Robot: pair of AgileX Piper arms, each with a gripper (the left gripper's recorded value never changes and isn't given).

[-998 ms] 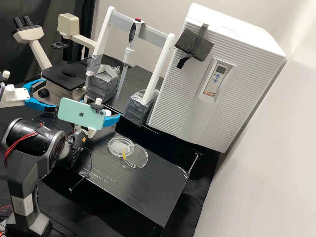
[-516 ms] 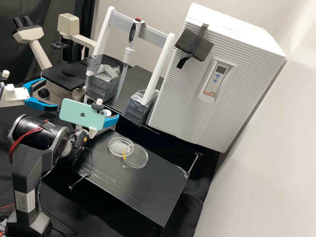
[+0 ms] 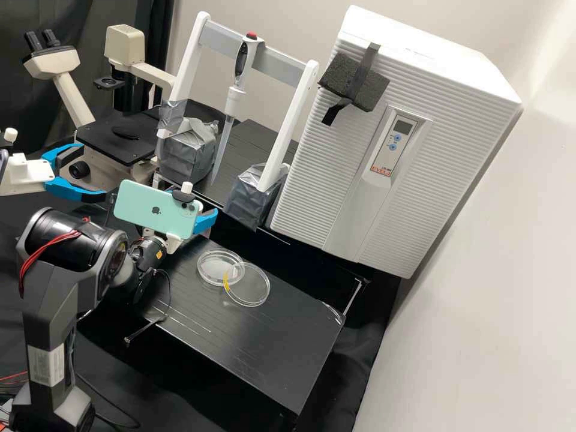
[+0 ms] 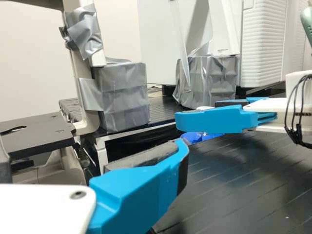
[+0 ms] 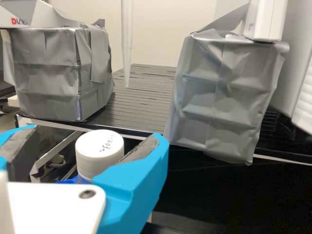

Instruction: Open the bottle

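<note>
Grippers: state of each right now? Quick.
Left gripper: open, holding nothing.
Right gripper: closed on the bottle.

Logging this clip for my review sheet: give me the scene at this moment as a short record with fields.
Task item: small bottle with a round white cap, cap on
Bottle place: at the right gripper, facing a block wrapped in grey tape
Left gripper: jaws open, holding nothing, near the beige microscope
Bench: black slatted bench; one clear round petri dish overlapping a second clear dish
Behind: slim pipette hanging on a white stand; white ribbed box
</note>
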